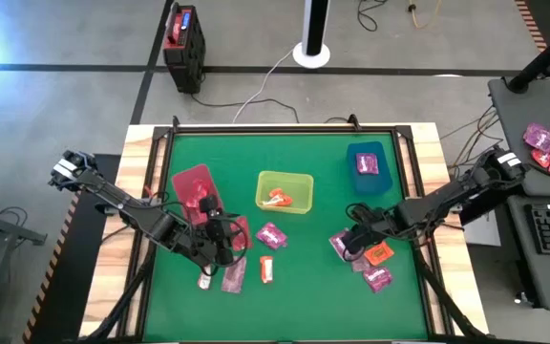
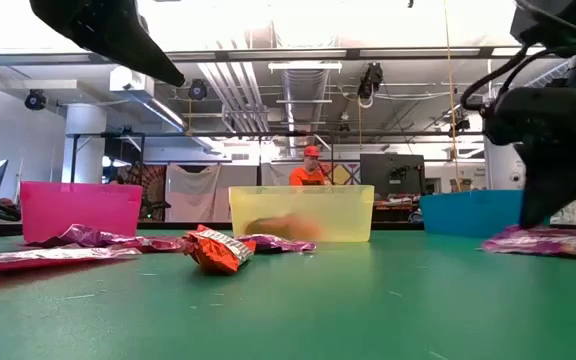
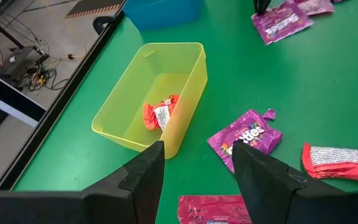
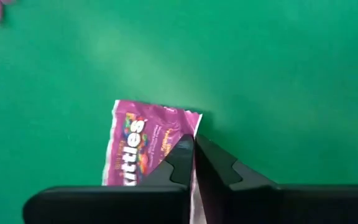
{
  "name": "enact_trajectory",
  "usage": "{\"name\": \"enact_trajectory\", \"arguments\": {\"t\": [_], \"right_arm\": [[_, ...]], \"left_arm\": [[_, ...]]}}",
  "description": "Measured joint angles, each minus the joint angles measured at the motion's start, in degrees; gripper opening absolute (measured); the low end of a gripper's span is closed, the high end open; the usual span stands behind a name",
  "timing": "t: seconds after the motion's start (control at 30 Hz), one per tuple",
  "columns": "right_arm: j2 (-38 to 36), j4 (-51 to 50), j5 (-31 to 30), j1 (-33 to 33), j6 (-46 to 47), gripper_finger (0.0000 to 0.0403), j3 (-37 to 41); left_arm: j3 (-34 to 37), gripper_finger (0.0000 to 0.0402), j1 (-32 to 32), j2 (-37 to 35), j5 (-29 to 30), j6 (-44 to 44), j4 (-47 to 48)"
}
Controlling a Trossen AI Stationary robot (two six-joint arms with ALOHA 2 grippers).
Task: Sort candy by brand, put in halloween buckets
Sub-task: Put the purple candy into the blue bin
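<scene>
Three shallow bins on green felt: crimson bin (image 1: 193, 183) holding pink packets, yellow-green bin (image 1: 285, 192) with one orange-and-white packet (image 3: 160, 112) inside, teal bin (image 1: 368, 167) holding a magenta packet (image 1: 367, 163). Loose magenta packets (image 1: 270, 235) and reddish-pink packets (image 1: 234, 275) scattered flat below.

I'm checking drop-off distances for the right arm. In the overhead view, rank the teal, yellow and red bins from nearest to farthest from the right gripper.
From the right gripper, shut on a purple packet near the mat's right side:
1. Teal bin, just behind it, at the right edge.
2. Yellow bin, toward the middle.
3. Red bin, far side, by the left gripper.
</scene>
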State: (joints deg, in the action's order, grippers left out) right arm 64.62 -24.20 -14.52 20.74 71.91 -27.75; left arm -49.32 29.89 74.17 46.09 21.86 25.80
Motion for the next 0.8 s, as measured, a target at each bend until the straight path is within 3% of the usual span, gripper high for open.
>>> {"name": "enact_trajectory", "arguments": {"t": [0.4, 0.57, 0.8], "right_arm": [[0.0, 0.9, -7.7, -0.1, -13.6, 0.0008, -6.1], [0.4, 0.8, -6.3, -0.3, -10.9, 0.0015, -6.4], [3.8, 0.7, -3.4, -0.4, -5.4, 0.0096, -6.1]], "left_arm": [[0.0, 0.0173, 0.0, 0.0, 0.0, 1.6, -0.2], [0.0, 0.0173, 0.0, 0.0, 0.0, 2.5, -0.1], [0.1, 0.0173, 0.0, 0.8, 0.0, 2.9, -0.3]]}}
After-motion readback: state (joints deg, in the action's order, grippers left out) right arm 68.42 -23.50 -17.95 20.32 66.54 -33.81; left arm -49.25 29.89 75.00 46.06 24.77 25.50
